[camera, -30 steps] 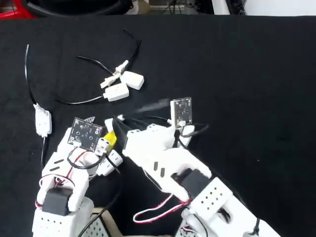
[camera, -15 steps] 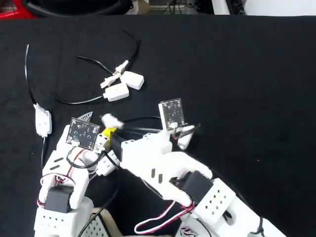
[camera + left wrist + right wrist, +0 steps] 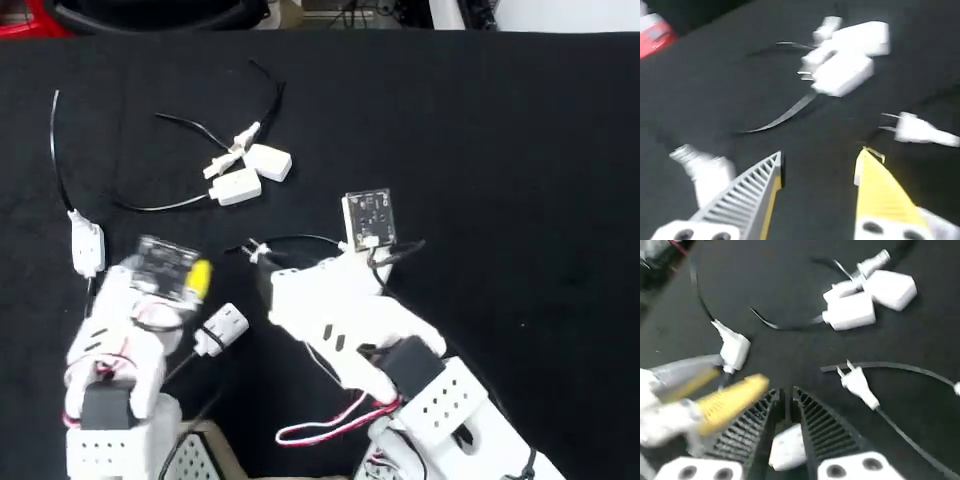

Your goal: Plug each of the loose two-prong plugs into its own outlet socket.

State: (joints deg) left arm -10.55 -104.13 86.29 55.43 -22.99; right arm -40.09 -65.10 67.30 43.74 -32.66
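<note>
My left claw (image 3: 820,162) is released, its jaws spread wide with the black table (image 3: 700,90) showing between the tips; it grips nothing and touches nothing. Off its yellow finger (image 3: 880,190) lies a loose plug (image 3: 912,129), prongs toward the gap, near but apart. Ahead of the tips, farther off, a pair of white sockets (image 3: 847,62) lies bunched together, and beside the grey finger (image 3: 752,192) sits a single socket (image 3: 707,172). My right claw (image 3: 788,391) is drawn nearly closed, with just a slit between its black jaws. A white block (image 3: 787,447) shows in that gap toward the jaws' root; whether it is pinched there or lies beneath, I cannot tell. The loose plug lies on the table just beside this claw, clear of it. From above, my left arm (image 3: 120,340) is folded at the table's near edge and my right arm (image 3: 365,335) slants in beside it, so the two claws sit close together. Another socket (image 3: 222,328) lies between the arms.
</note>
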